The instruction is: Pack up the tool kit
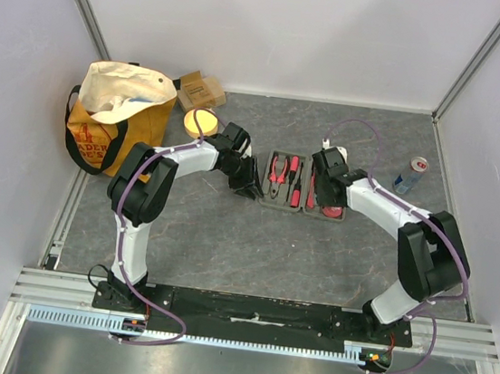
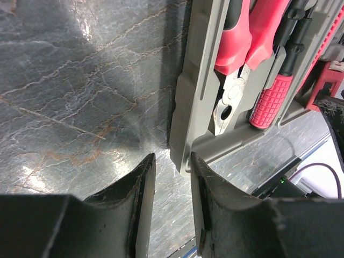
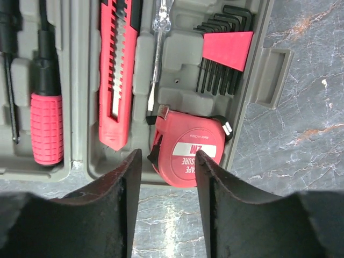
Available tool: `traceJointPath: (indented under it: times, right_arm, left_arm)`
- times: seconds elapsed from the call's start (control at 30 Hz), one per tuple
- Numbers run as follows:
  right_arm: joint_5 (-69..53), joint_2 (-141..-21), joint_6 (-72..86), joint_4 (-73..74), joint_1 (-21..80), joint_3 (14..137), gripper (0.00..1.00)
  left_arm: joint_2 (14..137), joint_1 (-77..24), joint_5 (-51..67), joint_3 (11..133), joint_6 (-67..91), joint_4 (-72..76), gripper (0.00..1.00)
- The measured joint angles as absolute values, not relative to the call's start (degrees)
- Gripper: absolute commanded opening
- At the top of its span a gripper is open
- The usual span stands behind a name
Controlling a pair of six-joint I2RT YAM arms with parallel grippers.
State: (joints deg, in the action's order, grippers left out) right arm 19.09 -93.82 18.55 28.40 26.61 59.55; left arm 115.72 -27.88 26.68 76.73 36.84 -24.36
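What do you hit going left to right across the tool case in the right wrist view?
Red-grip screwdriver → red utility knife → clear-handled screwdriver → hex key set → case latch tab.

Pliers handles cut off (left wrist view, top edge); tape measure partly behind fingers.

The grey-green plastic case lies open and flat mid-table, nearer the far edge. Its moulded slots hold red-handled pliers, a red-grip screwdriver, a red utility knife and hex keys. A red tape measure sits at its near right corner.
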Motion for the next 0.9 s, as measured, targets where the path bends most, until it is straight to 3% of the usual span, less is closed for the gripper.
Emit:
traceJointPath:
  times: [0.5, 0.67, 0.9]
  right_arm:
    - [17.76, -94.63, 18.92, 28.08, 26.87, 58.46, 0.30]
    - [18.26, -94.54, 19.11, 27.03, 26.89, 57.67, 0.31]
    - [19.03, -94.17, 21.08, 27.27, 26.87, 57.74, 0.41]
  left_arm:
    - [115.72, -27.88, 26.68, 76.73, 36.42, -24.38, 0.39]
    - [115.72, -27.88, 26.68, 76.73, 36.40, -24.38, 0.39]
    - [115.72, -27.88, 26.63, 76.73, 36.40, -24.38, 0.40]
